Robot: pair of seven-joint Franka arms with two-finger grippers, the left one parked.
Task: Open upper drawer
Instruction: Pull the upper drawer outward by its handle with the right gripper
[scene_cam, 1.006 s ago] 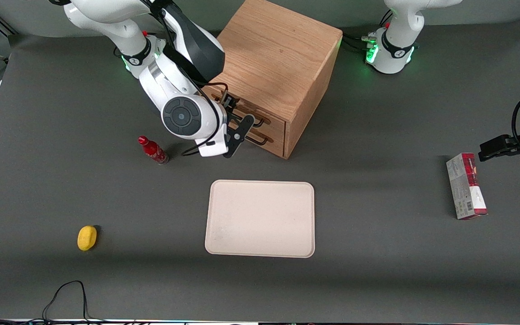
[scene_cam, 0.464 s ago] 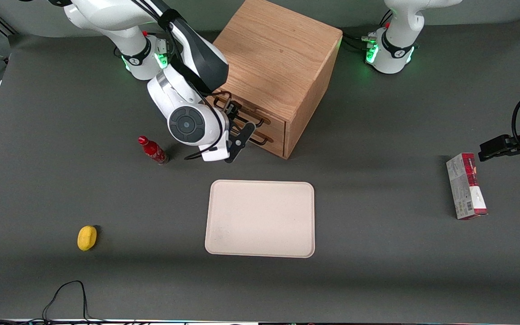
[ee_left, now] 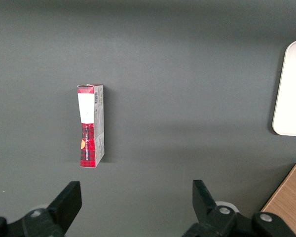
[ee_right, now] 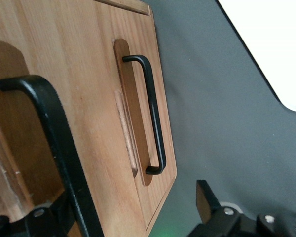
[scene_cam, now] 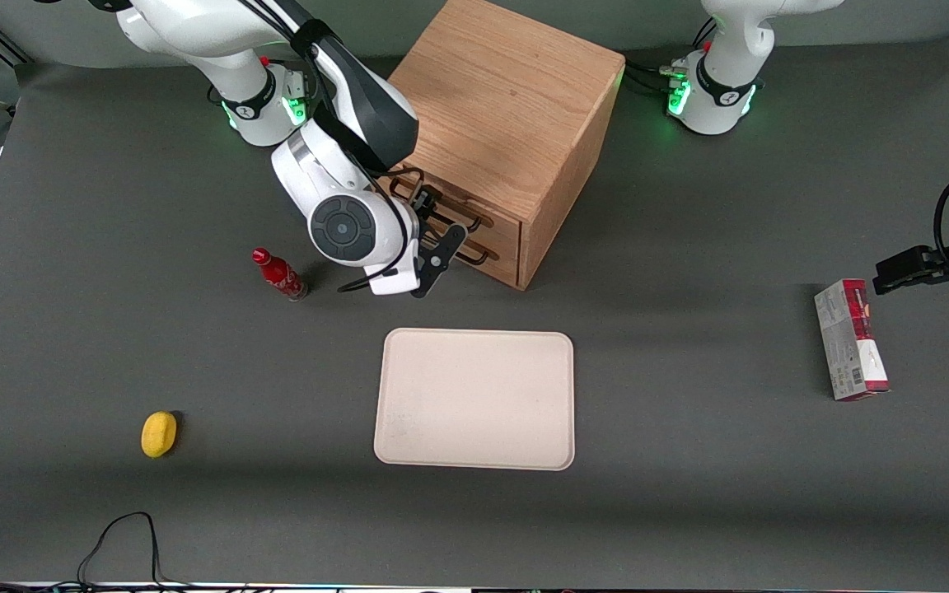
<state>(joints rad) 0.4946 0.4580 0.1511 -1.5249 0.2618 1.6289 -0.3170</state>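
The oak cabinet (scene_cam: 507, 99) stands at the back of the table with two drawers in its front. The upper drawer (scene_cam: 501, 222) looks shut, with its long black wire handle (scene_cam: 474, 218) across the light wood front. My right gripper (scene_cam: 439, 217) is right in front of this drawer and is open. In the right wrist view the upper handle (ee_right: 52, 138) runs close past one of the fingers (ee_right: 207, 197), inside the gap of the gripper (ee_right: 130, 205). The lower drawer (ee_right: 160, 74) with its own black handle (ee_right: 153, 113) is shut.
A beige tray (scene_cam: 474, 399) lies nearer the front camera than the cabinet. A red bottle (scene_cam: 278, 274) lies beside my arm, and a yellow lemon (scene_cam: 158, 433) toward the working arm's end. A red-and-grey box (scene_cam: 849, 339) (ee_left: 91, 126) lies toward the parked arm's end.
My right arm has shifted slightly down, bringing the open gripper closer to the upper drawer's handle. In the last half second it hardly moved. The drawers look the same.
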